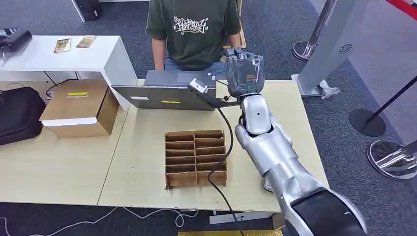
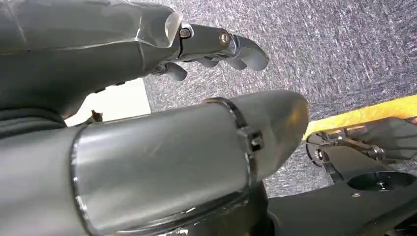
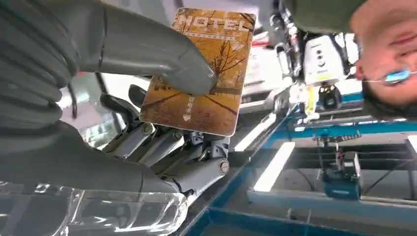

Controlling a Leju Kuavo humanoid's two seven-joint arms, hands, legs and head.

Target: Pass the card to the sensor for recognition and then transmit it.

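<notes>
My right hand (image 1: 244, 73) is raised over the far edge of the table, just in front of a seated person (image 1: 194, 29) in a dark green shirt. It pinches an orange hotel card (image 3: 204, 71) between thumb and fingers; the card's printed face shows in the right wrist view. My right wrist camera (image 1: 198, 88) on its bracket sits just left of the hand, beside the laptop (image 1: 164, 93). My left hand (image 2: 216, 46) hangs over grey carpet, fingers open with nothing in them.
A cardboard divider tray (image 1: 195, 158) lies mid-table with a black cable (image 1: 223, 147) running past it. A cardboard box (image 1: 78, 108) and black bag (image 1: 17, 115) sit at left. Two more cards (image 1: 74, 44) lie on the white side table.
</notes>
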